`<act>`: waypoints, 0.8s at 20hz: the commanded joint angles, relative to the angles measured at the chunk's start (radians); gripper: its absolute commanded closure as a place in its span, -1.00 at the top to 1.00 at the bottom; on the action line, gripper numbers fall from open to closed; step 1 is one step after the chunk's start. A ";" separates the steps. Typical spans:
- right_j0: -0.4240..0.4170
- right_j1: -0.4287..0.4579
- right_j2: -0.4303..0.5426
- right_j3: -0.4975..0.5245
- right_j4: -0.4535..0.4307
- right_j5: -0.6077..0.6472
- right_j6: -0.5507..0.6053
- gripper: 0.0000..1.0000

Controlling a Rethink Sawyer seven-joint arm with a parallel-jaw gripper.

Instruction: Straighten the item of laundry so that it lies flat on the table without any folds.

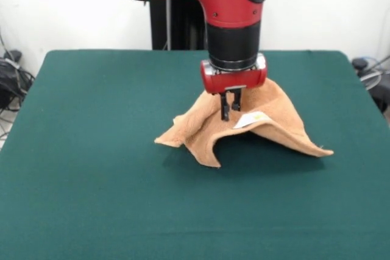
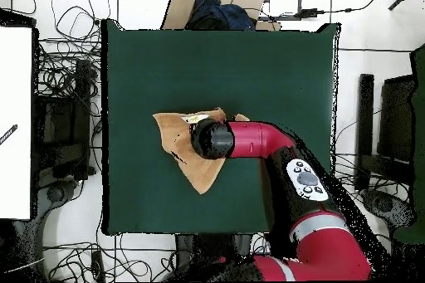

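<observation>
One table | one towel, tented | one gripper pinching it

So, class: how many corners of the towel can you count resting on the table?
3: towel corners at left, front-centre and right in the front view; the fourth may be hidden behind the gripper.

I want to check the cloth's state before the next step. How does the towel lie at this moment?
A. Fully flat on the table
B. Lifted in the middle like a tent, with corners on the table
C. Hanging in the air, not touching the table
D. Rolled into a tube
B: the towel rises to a peak at the gripper, while its corners rest spread on the table.
</observation>
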 commanded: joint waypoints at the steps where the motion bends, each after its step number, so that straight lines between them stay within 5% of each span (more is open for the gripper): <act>1: 0.031 -0.045 0.096 -0.075 0.005 0.100 -0.009 -1.00; 16: 0.016 -0.023 0.119 -0.074 -0.001 0.077 -0.008 -1.00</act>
